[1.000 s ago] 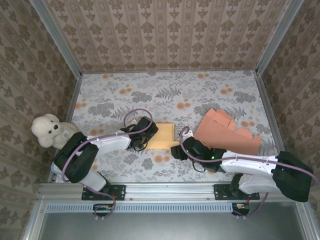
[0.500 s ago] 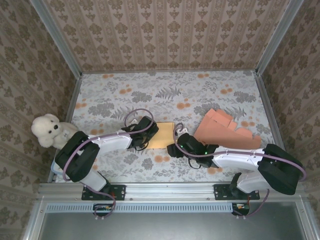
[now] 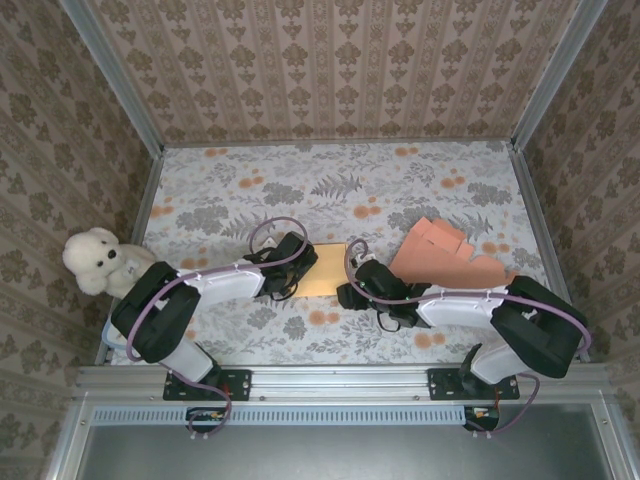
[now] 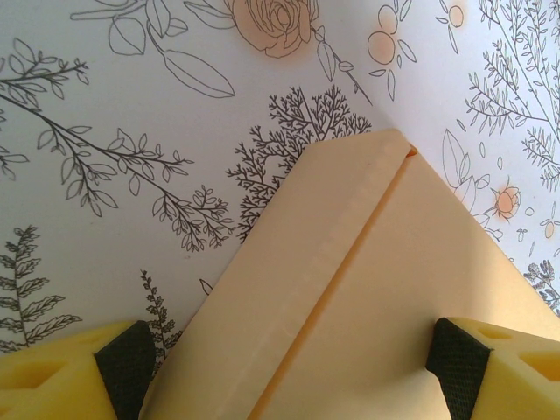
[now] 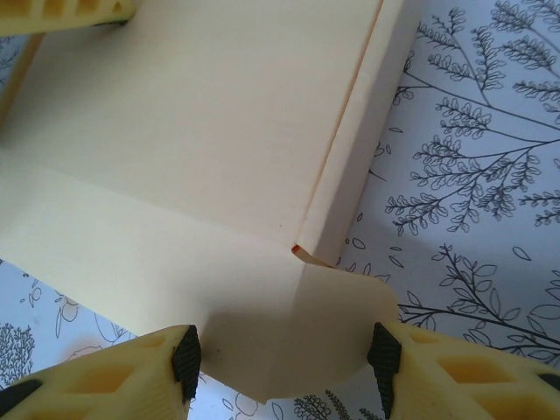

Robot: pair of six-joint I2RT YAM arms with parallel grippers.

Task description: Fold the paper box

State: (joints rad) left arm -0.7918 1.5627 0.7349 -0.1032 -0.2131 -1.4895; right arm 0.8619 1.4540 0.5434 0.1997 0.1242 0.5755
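paper box (image 3: 322, 270) partly folded | left fingers (image 4: 122, 363) spread, straddling it | right fingers (image 5: 186, 360) spread, straddling it

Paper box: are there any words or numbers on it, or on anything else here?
None can be read.
The paper box is plain pale yellow in both wrist views, with no print.
The tablecloth has only drawn flowers and leaves.
The white teddy bear and the orange cardboard pile show no label from above.
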